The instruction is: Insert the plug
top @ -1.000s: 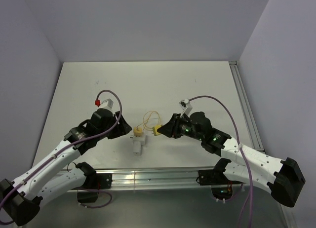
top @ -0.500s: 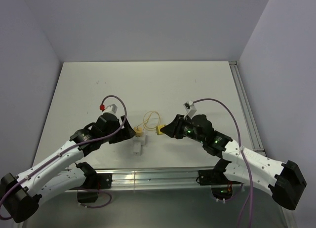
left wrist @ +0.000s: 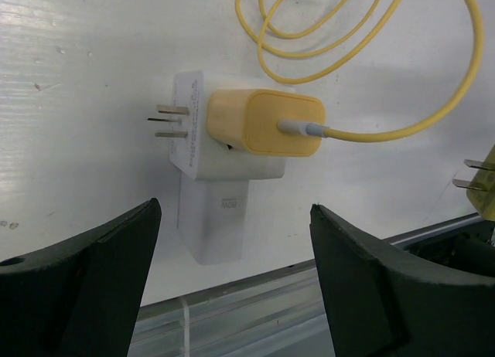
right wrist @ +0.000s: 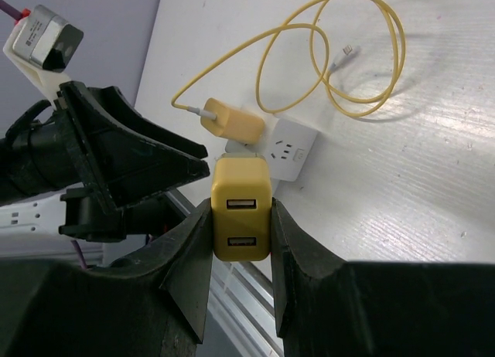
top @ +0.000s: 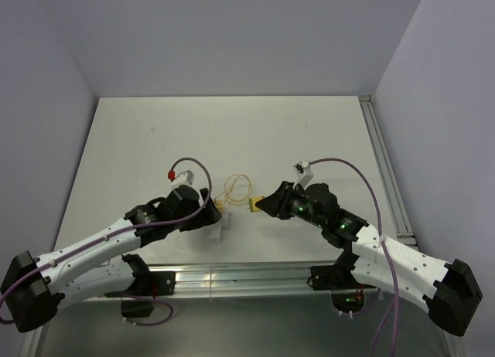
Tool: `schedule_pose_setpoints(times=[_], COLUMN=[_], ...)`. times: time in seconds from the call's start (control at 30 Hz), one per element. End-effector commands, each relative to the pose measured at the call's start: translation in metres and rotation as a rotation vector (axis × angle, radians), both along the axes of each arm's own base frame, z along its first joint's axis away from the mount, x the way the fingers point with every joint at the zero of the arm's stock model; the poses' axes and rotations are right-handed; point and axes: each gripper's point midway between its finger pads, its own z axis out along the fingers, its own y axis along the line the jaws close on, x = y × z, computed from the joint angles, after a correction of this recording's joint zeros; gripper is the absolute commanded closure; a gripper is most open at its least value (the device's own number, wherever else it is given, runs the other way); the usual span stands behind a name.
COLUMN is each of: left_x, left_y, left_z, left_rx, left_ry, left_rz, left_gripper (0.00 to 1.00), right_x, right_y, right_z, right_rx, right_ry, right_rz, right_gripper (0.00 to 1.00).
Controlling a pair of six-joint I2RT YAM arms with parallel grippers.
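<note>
My right gripper (right wrist: 241, 208) is shut on the plug (right wrist: 241, 210), a yellow block whose two USB slots face the wrist camera. From above, the plug (top: 253, 203) hangs just right of the white block (top: 215, 227). That white block (left wrist: 224, 187) lies flat with three metal prongs pointing left. A yellow connector (left wrist: 267, 124) trailing a yellow wire loop (left wrist: 371, 63) is seated in it. My left gripper (left wrist: 233, 210) stands open just short of the white block, touching nothing. In the top view the left gripper (top: 207, 210) is close beside the block's left side.
An aluminium rail (top: 232, 276) runs along the table's near edge, just below the white block in the left wrist view. A second rail (top: 383, 164) borders the right side. The wire loop (top: 236, 188) lies on the table beyond the block.
My left arm has slid right, up to the white block, and its jaws have spread wider. The right gripper has edged slightly right with the plug still in it.
</note>
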Motion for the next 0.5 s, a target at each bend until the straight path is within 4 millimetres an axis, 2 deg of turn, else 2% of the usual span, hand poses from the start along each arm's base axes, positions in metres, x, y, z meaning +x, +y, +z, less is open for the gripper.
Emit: schedule_pose_setpoints(times=[0.0,0.13,0.27,0.47], left_x=[0.008,0.002,0.003,0.006], left_y=[-0.01,-0.018,-0.014,-0.015], left_z=[0.01,0.006,-0.006,-0.001], left_rx=[-0.035,-0.025,0.063,0.069], left_ry=[-0.053,-0.045,-0.035,-0.08], left_rz=[0.045,0.047,0.094,0.124], left_gripper=[0.16,0.15,0.18,0.24], right_x=[0.005,0.005,0.004,0.002], right_y=[0.002,0.0,-0.002,-0.006], right_z=[0.022,0.025,0.026,0.025], right_rx=[0.061,0.064,0.067,0.071], right_ry=[-0.061,-0.07,-0.073,-0.078], right_rz=[-0.005,-0.004,-0.007,-0.013], right_gripper=[1.0,1.0,1.0,1.0])
